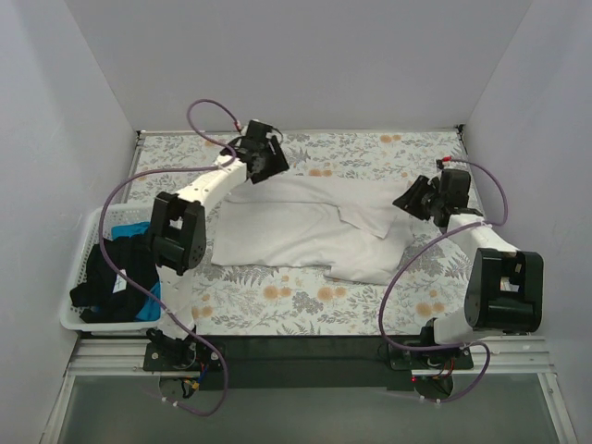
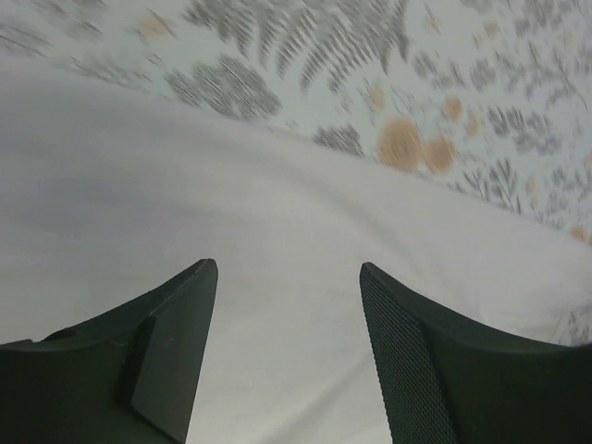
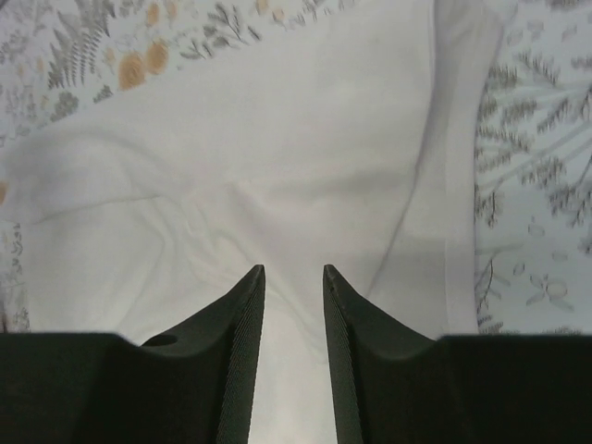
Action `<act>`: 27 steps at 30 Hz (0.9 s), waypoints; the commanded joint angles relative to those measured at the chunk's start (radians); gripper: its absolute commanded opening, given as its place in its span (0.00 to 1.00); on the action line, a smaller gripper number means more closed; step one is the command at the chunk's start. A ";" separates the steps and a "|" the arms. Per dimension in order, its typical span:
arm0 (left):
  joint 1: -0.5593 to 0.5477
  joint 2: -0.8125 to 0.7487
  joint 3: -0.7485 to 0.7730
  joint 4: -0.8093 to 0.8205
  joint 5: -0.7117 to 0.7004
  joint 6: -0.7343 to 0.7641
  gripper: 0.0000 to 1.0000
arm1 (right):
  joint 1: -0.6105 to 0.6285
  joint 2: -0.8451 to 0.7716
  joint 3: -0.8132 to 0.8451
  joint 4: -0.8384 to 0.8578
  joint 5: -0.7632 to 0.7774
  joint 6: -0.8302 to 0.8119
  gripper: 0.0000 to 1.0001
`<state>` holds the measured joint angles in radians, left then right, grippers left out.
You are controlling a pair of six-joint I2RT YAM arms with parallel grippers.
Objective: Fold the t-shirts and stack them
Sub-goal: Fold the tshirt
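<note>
Laundry-bot check-in: the white t-shirt lies across the middle of the desk on the floral tablecloth. It's mostly flat, with what looks like one layer doubled over and a flap poking out toward the near right.

The left fingers hang over the far-left edge of the shirt. They're spread fairly wide with nothing between them, just white cloth underneath. The right fingers sit over the shirt's right side near a hem. They're parted by only a narrow gap and also have nothing pinched.

My guess is that one arm sits at each end so both can grab opposite edges and pull a fold over evenly. A shirt that wide would just bunch up if only one side got lifted.

The black t-shirt and blue t-shirt are heaped in the white basket on the left end of the desk. I guess they're parked there so the folding area is free for one shirt at a time. No stack exists yet, so this looks like early days for the task.
</note>
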<state>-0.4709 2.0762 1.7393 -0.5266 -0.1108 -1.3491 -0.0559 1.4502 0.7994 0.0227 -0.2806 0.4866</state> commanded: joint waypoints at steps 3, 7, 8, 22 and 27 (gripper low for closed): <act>0.176 -0.002 -0.053 0.100 0.051 0.033 0.58 | -0.051 0.171 0.168 0.169 -0.116 -0.042 0.33; 0.254 0.079 -0.023 0.122 0.089 0.033 0.53 | -0.076 0.303 0.267 0.226 -0.176 -0.029 0.32; 0.262 0.106 -0.017 0.126 0.097 0.034 0.52 | -0.081 0.329 0.283 0.239 -0.184 -0.025 0.31; 0.321 0.234 -0.015 0.093 0.109 -0.019 0.47 | -0.173 0.771 0.556 0.220 -0.255 0.090 0.29; 0.333 0.295 0.049 0.062 0.152 -0.054 0.47 | -0.193 0.915 0.744 0.155 -0.282 0.125 0.29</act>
<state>-0.1555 2.3020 1.7786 -0.3889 0.0429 -1.3861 -0.2306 2.2841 1.4651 0.2359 -0.5911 0.6003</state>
